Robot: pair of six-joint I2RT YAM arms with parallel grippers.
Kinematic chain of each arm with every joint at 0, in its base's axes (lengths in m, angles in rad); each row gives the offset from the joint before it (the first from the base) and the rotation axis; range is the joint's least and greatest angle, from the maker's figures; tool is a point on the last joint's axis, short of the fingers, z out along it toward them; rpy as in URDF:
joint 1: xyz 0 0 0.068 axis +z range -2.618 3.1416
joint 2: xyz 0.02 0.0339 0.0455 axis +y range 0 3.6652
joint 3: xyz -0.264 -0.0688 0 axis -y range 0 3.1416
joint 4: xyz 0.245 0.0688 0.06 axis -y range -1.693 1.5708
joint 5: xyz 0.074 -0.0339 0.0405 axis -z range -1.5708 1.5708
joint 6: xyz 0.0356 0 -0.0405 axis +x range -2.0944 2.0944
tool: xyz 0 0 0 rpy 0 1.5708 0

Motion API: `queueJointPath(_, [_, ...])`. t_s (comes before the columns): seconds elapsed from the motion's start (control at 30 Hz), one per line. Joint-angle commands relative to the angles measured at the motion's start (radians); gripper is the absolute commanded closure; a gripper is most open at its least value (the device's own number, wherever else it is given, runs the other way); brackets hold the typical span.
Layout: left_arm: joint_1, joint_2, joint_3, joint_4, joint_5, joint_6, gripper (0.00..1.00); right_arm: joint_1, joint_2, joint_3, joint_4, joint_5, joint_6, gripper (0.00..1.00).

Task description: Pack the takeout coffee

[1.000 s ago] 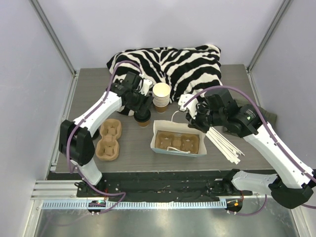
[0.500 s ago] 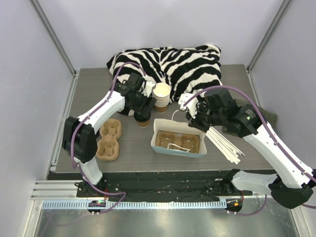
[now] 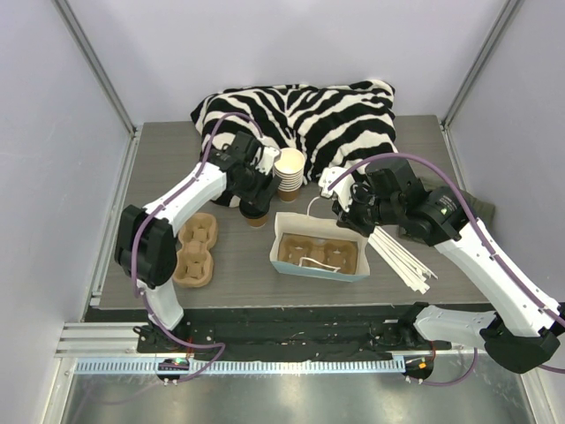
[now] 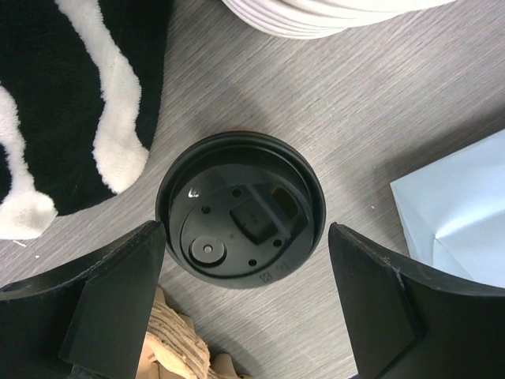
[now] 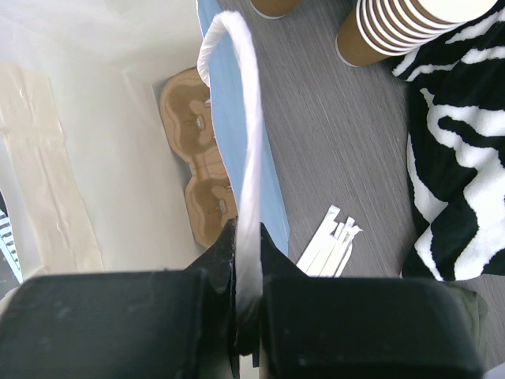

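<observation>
Takeout coffee (image 3: 256,214) stands beside the white bag (image 3: 281,233) in the top view, the left gripper (image 3: 252,193) above it — left wrist: jaws spread wide, flanking its black lid (image 4: 241,209) without contact — right wrist: the right gripper (image 5: 246,246) clamped shut on the bag's white handle (image 5: 251,150).

One takeout coffee (image 4: 241,208), one cup stack (image 3: 288,174), one paper bag (image 3: 318,273)

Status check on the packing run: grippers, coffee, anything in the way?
Left gripper open, straddling the takeout coffee, not touching. Right gripper shut on bag handle. Coffee lidded, on table, outside bag. Cup stack close beside it.
</observation>
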Motion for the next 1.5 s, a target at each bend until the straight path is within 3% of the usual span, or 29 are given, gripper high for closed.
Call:
queueJointPath(0.0, [-0.013,0.019,0.025,0.040,-0.021,0.029,0.12,0.004,-0.001,0.002,0.033,0.000,0.006,0.99])
queueJointPath(0.33, [-0.016,0.030,0.007,0.046,-0.044,0.039,0.21,0.004,-0.002,0.002,0.032,0.002,0.006,0.99])
queueJointPath(0.43, [-0.016,0.021,-0.009,0.040,-0.043,0.045,0.27,0.004,0.002,0.006,0.035,-0.001,0.006,0.99])
queueJointPath(0.57, [-0.016,-0.037,-0.015,0.017,-0.022,0.042,0.45,0.003,-0.021,-0.004,0.079,0.014,0.046,0.99])
queueJointPath(0.77, [-0.014,-0.217,-0.015,-0.043,0.040,0.025,0.56,0.004,-0.126,-0.103,0.194,0.048,0.089,0.99])
queueJointPath(1.1, [-0.014,-0.433,-0.013,-0.156,0.117,0.026,0.64,0.004,-0.170,-0.156,0.204,0.045,0.092,0.99])
queueJointPath(1.23, [-0.017,-0.415,-0.015,-0.253,0.087,0.048,0.68,0.004,-0.160,-0.154,0.204,0.034,0.092,0.99])
queueJointPath(1.47, [-0.031,-0.395,-0.053,-0.247,-0.037,0.071,0.69,0.004,-0.144,-0.151,0.205,0.039,0.089,0.99])
